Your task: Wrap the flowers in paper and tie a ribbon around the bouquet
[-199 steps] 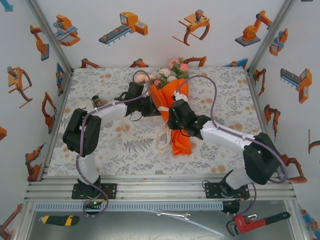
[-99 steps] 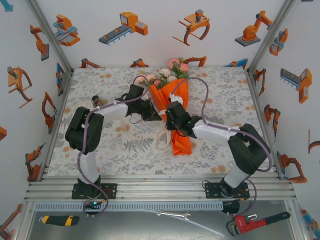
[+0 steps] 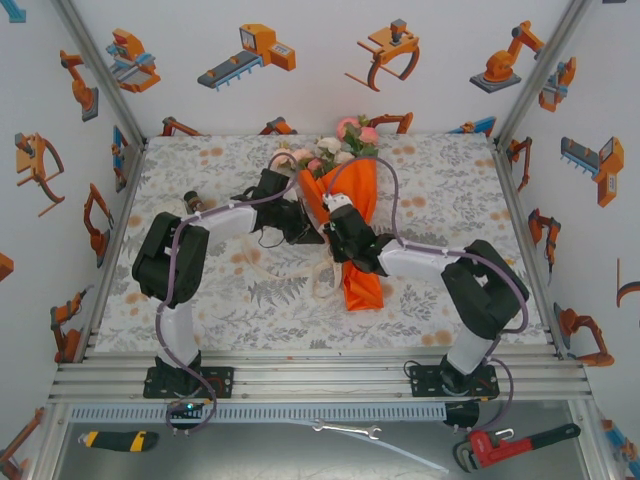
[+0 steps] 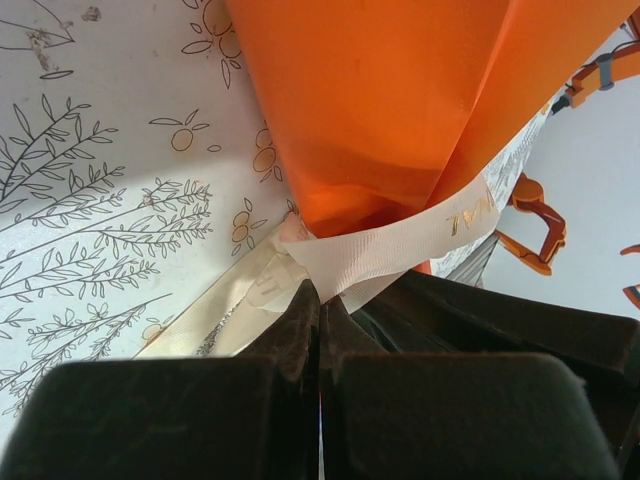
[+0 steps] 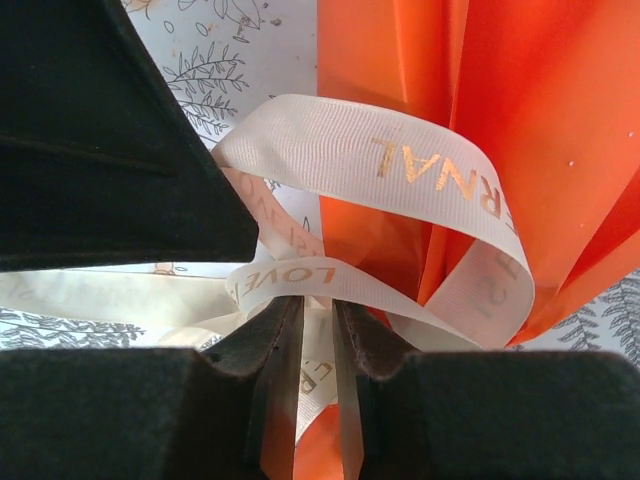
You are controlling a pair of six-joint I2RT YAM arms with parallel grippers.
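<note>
Floral tablecloth [image 3: 450, 170] bears the bouquet [image 3: 362, 282] lengthwise, flowers [image 3: 345, 140] pointing away; left hand [image 4: 320, 312] pinches ribbon [image 4: 400, 245]; right hand [image 5: 318, 312], grip unclear.

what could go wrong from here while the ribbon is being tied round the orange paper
1. The left gripper is shut on the ribbon right against the paper. A hard pull could crumple or tear it.
2. The right gripper has its jaws narrowly apart at a loose ribbon loop, so the loop may slip out and the tie end up slack.
3. Both grippers crowd the waist of the bouquet and might bump each other.
</note>
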